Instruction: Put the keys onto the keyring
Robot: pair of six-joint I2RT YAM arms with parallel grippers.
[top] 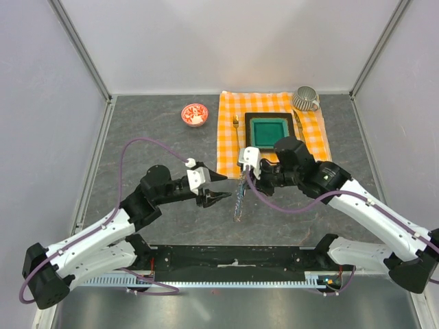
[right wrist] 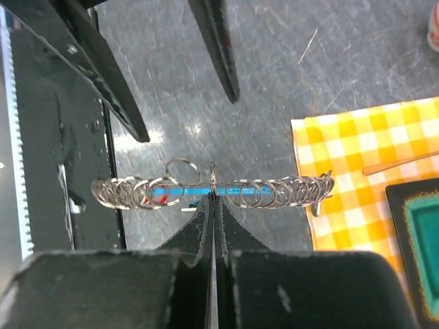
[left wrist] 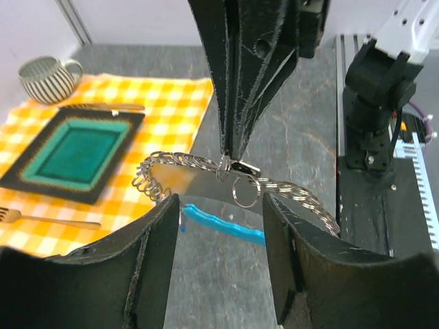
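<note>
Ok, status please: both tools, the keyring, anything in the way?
Right tool shut on keyring. Left tool open, close beside it. Checked cloth beyond, not between them.

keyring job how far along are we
Done: the right tool is shut on the grey metal keyring of small linked loops, which carries a curved cyan piece. In hand: the open left tool sits right by the ring, gripping nothing. Left: no keys are clearly visible, only a red speck among the loops, so the threading itself looks yet to come.
</note>
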